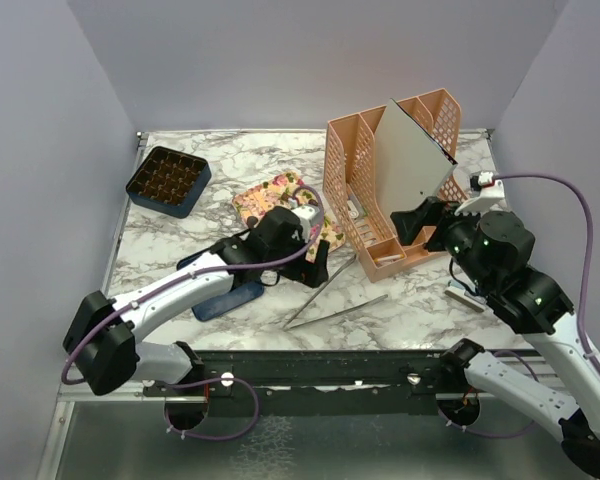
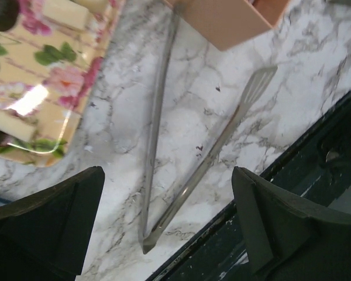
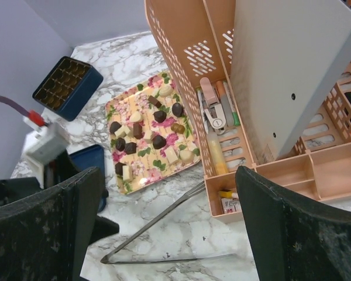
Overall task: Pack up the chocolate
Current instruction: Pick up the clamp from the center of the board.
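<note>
The chocolate [image 3: 159, 141], several dark and cream pieces, lies on a floral tray [image 3: 141, 175] left of the peach organizer. In the top view the chocolate [image 1: 270, 195] and its tray [image 1: 252, 200] are partly hidden by my left arm. The left gripper [image 1: 318, 262] hangs open just right of the tray, over the metal tongs [image 2: 181, 198], with nothing between its fingers [image 2: 52, 216]. Higher up, my right gripper [image 1: 412, 222] stands open and empty in front of the organizer, looking down over the tongs [image 3: 152, 223]. At the back left sits the dark blue gridded box [image 1: 168, 180].
The tall peach organizer [image 1: 390, 180] with a grey sheet and stationery fills the back right. Metal tongs [image 1: 320, 293] lie spread in a V on the marble near the front edge. A dark blue lid [image 3: 85, 161] lies under my left arm. Grey walls enclose the table.
</note>
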